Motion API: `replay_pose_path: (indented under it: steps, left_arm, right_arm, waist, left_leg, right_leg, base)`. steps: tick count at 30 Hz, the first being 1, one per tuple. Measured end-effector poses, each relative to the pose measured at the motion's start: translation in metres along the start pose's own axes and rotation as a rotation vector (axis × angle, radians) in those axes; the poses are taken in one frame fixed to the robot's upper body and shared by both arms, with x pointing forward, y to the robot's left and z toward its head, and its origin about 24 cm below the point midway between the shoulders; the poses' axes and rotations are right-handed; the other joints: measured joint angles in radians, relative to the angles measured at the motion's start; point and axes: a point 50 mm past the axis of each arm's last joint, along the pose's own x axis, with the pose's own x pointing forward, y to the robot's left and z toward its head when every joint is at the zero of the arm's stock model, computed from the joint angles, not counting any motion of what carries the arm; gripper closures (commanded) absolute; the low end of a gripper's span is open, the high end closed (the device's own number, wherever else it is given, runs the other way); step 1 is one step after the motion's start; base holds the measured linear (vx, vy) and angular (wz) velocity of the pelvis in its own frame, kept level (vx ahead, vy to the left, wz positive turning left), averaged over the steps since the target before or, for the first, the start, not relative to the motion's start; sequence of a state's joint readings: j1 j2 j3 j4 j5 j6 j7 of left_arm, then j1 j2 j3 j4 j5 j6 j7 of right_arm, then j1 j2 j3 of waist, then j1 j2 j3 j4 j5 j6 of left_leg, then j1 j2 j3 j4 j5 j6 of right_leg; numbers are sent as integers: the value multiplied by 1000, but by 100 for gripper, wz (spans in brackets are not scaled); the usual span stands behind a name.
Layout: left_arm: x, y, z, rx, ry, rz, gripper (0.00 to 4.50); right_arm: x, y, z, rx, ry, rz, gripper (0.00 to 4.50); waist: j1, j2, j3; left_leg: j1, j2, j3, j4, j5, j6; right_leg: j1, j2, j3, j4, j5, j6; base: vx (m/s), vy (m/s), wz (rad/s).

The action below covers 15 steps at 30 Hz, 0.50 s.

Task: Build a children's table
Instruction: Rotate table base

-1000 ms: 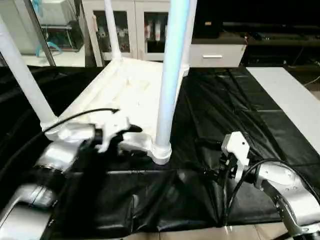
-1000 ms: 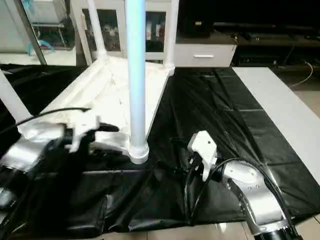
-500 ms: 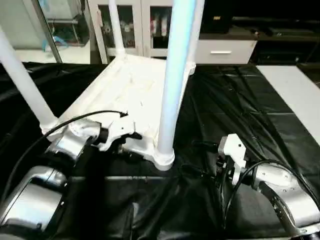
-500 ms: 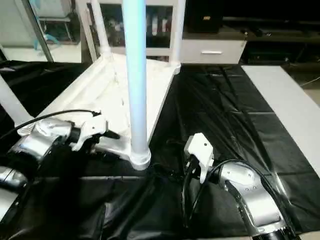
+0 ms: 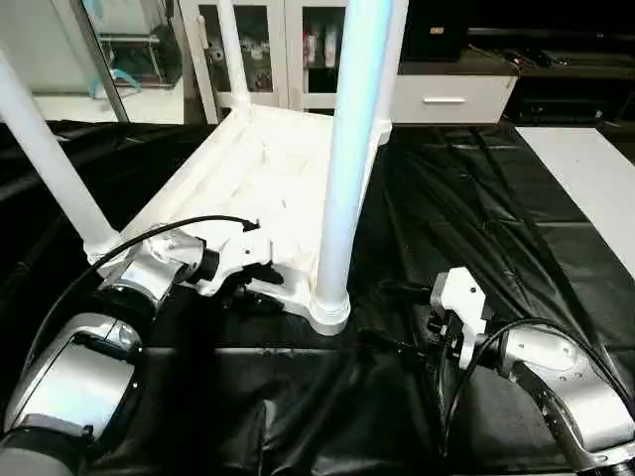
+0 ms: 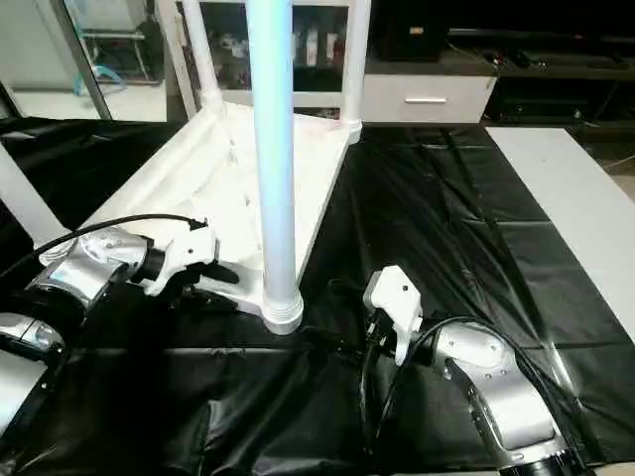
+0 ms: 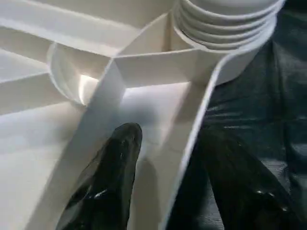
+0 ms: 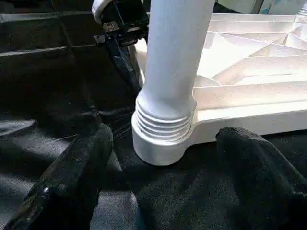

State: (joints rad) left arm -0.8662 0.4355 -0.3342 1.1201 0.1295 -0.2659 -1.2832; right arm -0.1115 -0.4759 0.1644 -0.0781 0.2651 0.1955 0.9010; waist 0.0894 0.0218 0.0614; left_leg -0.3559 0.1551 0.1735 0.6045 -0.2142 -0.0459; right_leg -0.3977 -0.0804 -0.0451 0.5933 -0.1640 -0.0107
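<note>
No brand, label or writing readable anywhere. Lying upside down on the black-covered work table (image 5: 476,198): the white tabletop (image 5: 268,169), ribbed underside up, long axis running away from the robot. Standing upright in the corner sockets: four white legs, the near right leg (image 5: 347,149) cut off by the upper picture edge, likewise the two far ones, the near left leg (image 5: 45,149) by the left edge. Straddling the tabletop's near edge wall beside the near right socket (image 7: 225,28): the left gripper (image 7: 165,191), one black finger (image 7: 110,177) inside against the ribs, the other outside over the black cover; gripping or merely around the wall, impossible to tell. Hovering above the cover just right of that socket: the right gripper (image 8: 158,191), jaws spread wide, holding nothing, apart from the leg's base.
</note>
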Motion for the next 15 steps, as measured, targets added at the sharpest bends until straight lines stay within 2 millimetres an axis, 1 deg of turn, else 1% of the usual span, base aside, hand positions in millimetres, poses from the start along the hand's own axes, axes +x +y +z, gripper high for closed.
replay_pose_path:
  steps: [2, 4, 7, 8, 10, 11, 12, 14, 15]
  left_arm:
    - [2, -1, -2, -10, 6, -7, 256]
    - [3, -2, -4, -15, 17, -14, 282]
    - [4, -3, -6, -20, 29, -19, 296]
    - [4, -3, -5, -19, 31, -20, 318]
    - [4, -2, -5, -13, 36, -18, 326]
    - [4, -2, -5, 0, 47, -18, 341]
    - [5, -2, -5, 7, 52, -18, 341]
    - [5, -3, -5, 6, 57, -20, 365]
    - [6, -3, -5, 2, 57, -22, 365]
  right_arm:
    - [0, 0, 0, 0, 0, 1, 68]
    - [0, 0, 0, 1, 0, 2, 68]
    - [0, 0, 0, 3, -2, 6, 68]
    - [0, 1, 0, 4, -4, 10, 68]
    - [0, 1, 0, 7, -5, 19, 68]
    - [0, 2, 0, 7, -5, 23, 68]
    - [0, 2, 0, 8, -5, 24, 68]
    - [1, 1, 0, 8, -6, 12, 68]
    - [2, 1, 0, 7, -10, 0, 68]
  waist:
    - [0, 1, 1]
    - [0, 2, 1]
    - [0, 2, 1]
    - [0, 2, 1]
    - [0, 2, 1]
    - [0, 2, 1]
    - [0, 3, 1]
    - [0, 3, 0]
    - [-1, 4, 0]
  left_leg:
    - [0, 1, 0, -1, 1, -1]
    - [0, 1, 0, -1, 2, -3]
    - [0, 1, 0, -1, 2, -3]
    - [0, 1, 0, -1, 2, -3]
    - [0, 1, 0, -1, 2, -3]
    - [0, 1, 0, -1, 2, -3]
    - [0, 1, 0, -1, 2, -3]
    - [0, 1, 0, -1, 2, -3]
    - [0, 1, 0, -1, 2, -3]
  right_leg:
    - [0, 0, 0, 1, 0, 0]
    - [-1, 0, -1, 2, 0, 0]
    - [-1, 1, -1, 1, 0, 0]
    - [-1, 1, -1, 1, 0, 0]
    - [-1, 1, -1, 1, 0, 0]
    - [-1, 1, -1, 1, 0, 1]
    - [-1, 1, 0, 0, -1, 1]
    - [-1, 1, 0, 0, -1, 1]
    - [-1, 1, 0, 0, -1, 1]
  base:
    - [0, 0, 0]
    - [0, 0, 0]
    - [0, 0, 0]
    - [0, 0, 0]
    - [0, 0, 0]
    - [0, 0, 0]
    - [0, 0, 0]
    - [0, 0, 0]
    - [0, 0, 0]
